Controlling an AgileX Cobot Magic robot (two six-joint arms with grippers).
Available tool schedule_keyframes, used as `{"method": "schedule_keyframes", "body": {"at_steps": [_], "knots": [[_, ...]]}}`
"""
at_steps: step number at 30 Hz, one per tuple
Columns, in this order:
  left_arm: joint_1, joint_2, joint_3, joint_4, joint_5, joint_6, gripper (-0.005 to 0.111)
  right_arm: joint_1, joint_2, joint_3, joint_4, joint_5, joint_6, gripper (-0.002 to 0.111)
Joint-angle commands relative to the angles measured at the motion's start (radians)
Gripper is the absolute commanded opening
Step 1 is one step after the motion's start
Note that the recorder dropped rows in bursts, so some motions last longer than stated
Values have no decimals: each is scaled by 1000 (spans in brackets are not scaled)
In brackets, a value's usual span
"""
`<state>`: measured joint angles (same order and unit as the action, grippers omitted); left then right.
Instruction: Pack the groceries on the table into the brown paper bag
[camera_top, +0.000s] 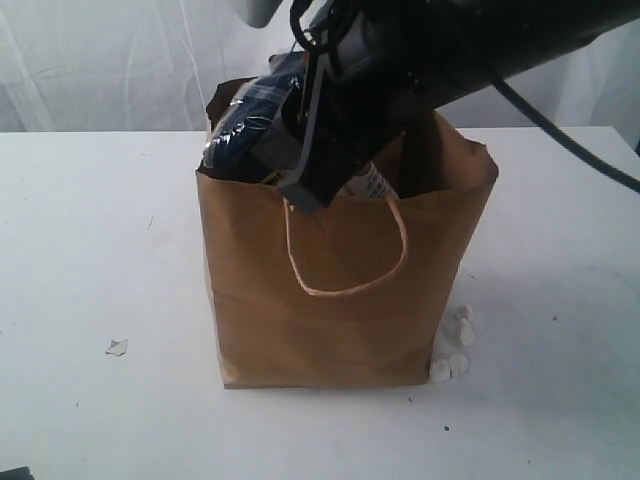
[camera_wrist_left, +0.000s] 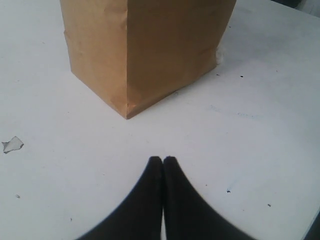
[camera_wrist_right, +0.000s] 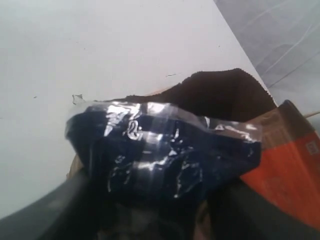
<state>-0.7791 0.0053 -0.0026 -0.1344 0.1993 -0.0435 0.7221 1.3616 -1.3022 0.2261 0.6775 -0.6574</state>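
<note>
Outside view: brown paper bag stands upright mid-table, mouth open, one loop handle hanging down its near face. Right pincer comes in from above at the mouth. The long dark-blue noodle packet sits aslant at the mouth's left corner, lower end behind the rim, upper end well clear. Probably too long to lie flat, so it goes in end-first. Left wrist view: left pincer shut tight, tips touching, nothing in it, held well above bare table, well short of the bag; parked clear, I judge. Right wrist view: packet fills the frame between blurred dark fingers, above the bag's dark opening. Brown pouch with orange label is already inside beside it. Cannot tell whether the jaws grip the packet or merely flank it.
</note>
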Motion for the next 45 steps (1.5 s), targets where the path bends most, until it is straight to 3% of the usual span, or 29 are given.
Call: {"method": "schedule_keyframes", "body": {"at_steps": [1, 15, 25, 30, 35, 45], "knots": [[0, -5, 3, -7, 5, 0, 0, -2, -8, -3, 6, -28, 8, 59], [0, -5, 3, -7, 5, 0, 0, -2, -14, -3, 2, -78, 8, 62], [0, -5, 3, -7, 5, 0, 0, -2, -19, -3, 6, 5, 8, 62], [0, -5, 3, -7, 5, 0, 0, -12, -34, -5, -55, -78, 11, 62], [0, -5, 3, -7, 5, 0, 0, -12, -44, -12, 3, 31, 33, 62], [0, -5, 3, -7, 5, 0, 0, -12, -47, -12, 18, 36, 35, 62]]}}
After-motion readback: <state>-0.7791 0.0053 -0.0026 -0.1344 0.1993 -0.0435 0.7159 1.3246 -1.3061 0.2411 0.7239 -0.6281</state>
